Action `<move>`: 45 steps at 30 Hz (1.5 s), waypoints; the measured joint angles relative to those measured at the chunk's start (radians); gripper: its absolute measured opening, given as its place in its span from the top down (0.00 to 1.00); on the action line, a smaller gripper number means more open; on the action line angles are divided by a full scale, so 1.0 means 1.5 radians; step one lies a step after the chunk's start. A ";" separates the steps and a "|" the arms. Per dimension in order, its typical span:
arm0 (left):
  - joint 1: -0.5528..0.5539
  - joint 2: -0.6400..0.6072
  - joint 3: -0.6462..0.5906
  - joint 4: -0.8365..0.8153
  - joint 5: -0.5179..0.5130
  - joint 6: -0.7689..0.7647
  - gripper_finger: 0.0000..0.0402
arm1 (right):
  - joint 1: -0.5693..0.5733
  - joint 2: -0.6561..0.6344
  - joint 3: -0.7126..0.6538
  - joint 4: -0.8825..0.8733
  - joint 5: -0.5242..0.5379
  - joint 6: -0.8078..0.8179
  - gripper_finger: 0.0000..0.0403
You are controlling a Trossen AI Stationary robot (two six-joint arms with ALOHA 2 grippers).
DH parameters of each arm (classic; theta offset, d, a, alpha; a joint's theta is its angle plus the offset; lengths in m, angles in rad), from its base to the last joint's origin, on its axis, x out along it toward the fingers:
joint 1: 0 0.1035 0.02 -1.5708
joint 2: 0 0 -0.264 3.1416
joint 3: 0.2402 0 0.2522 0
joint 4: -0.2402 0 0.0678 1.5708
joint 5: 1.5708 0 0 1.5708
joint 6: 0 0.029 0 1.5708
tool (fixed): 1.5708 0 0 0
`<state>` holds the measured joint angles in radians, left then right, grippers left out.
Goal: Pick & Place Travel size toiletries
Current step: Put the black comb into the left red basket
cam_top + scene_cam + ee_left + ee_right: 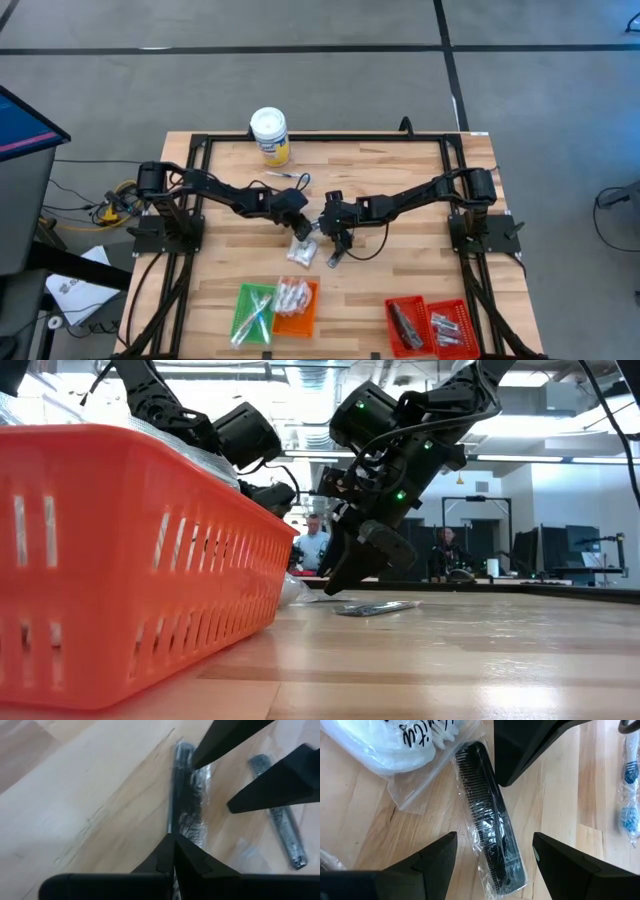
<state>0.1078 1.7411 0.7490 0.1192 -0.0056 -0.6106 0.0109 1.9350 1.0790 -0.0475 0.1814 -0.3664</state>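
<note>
A black comb in a clear wrap lies flat on the wooden table, near its middle. My right gripper hangs open over one end of it, a finger on either side and clear of it. My left gripper is shut, its tips at the comb's other end. A second dark wrapped comb lies beside it. A white crinkly packet with dark print and a blue-tinted wrapped stick lie close by. In the high view both grippers meet at the table's centre. My left gripper's shut fingertips slant down over the end of the wrapped comb. The tips themselves hide that spot, so I cannot tell whether they touch the wrap.
A white-lidded tub with a yellow label stands at the far edge, with a thin wrapped stick in front of it. Along the near edge sit a green tray, an orange tray and two red trays, each holding small items.
</note>
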 joint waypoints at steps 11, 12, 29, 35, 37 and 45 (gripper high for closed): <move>0.003 0.024 0.003 -0.010 0.014 -0.005 1.00 | 0.000 0.000 0.000 0.002 0.000 -0.004 0.37; 0.004 0.024 0.003 -0.010 0.014 -0.005 1.00 | 0.000 0.000 0.000 0.002 0.000 -0.005 0.37; 0.005 0.026 0.002 -0.014 0.029 0.000 1.00 | -0.017 0.042 0.015 -0.032 0.022 -0.091 0.37; 0.006 0.026 0.001 -0.009 0.044 -0.001 1.00 | -0.011 0.043 0.014 -0.029 0.043 -0.085 0.37; 0.006 0.026 0.001 -0.009 0.048 0.000 1.00 | -0.010 0.038 0.015 -0.008 0.065 -0.093 0.37; 0.011 0.027 0.001 -0.004 0.102 0.005 1.00 | -0.021 0.051 0.055 -0.003 0.116 -0.100 0.37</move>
<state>0.1249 1.7821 0.7506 0.1131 0.1481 -0.6038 -0.0212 2.0109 1.1613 -0.0517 0.3552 -0.5163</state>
